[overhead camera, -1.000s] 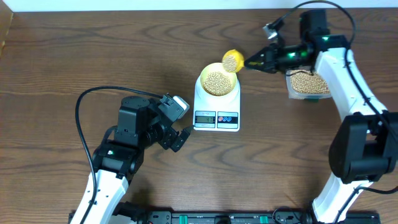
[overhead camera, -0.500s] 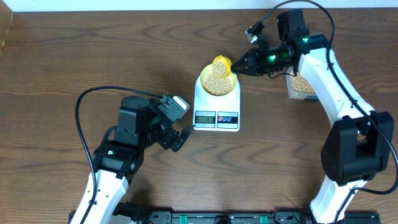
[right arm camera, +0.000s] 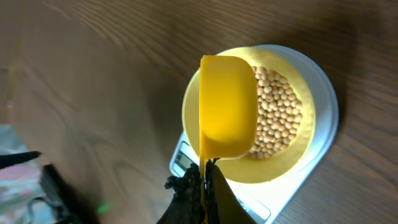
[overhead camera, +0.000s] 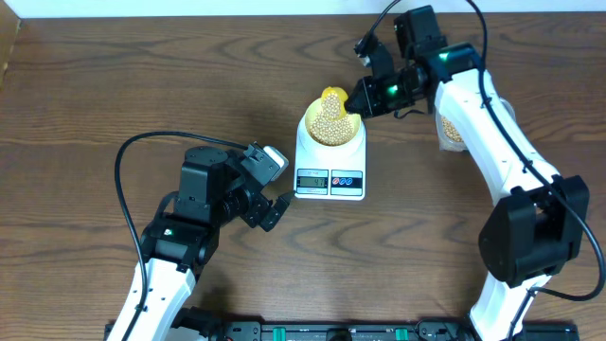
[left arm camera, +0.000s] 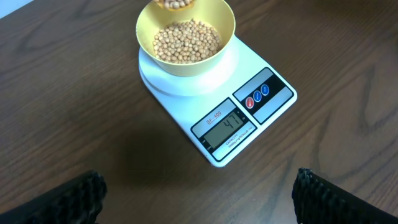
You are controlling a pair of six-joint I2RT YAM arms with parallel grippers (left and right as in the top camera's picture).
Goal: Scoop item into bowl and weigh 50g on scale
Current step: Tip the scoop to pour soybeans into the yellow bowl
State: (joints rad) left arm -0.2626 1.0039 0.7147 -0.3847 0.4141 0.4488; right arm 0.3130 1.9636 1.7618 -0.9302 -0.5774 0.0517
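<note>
The pale-yellow bowl (overhead camera: 330,126) holds tan beans (left arm camera: 186,42) and sits on the white scale (overhead camera: 329,163). The scale's display (left arm camera: 225,124) reads 47. My right gripper (overhead camera: 365,98) is shut on the handle of a yellow scoop (right arm camera: 226,107). The scoop is tilted above the bowl's far rim, its back facing the right wrist camera. The bowl (right arm camera: 298,149) and beans (right arm camera: 278,115) show beneath it. My left gripper (overhead camera: 276,210) is open and empty, high over the table left of the scale's front; its fingertips (left arm camera: 199,196) frame bare wood.
A clear tub of beans (overhead camera: 451,126) stands at the back right, partly hidden by my right arm. The left arm's cable (overhead camera: 151,144) loops over the table at left.
My right gripper has moved the scoop a little left over the bowl and tipped it further. The left arm has not moved.
</note>
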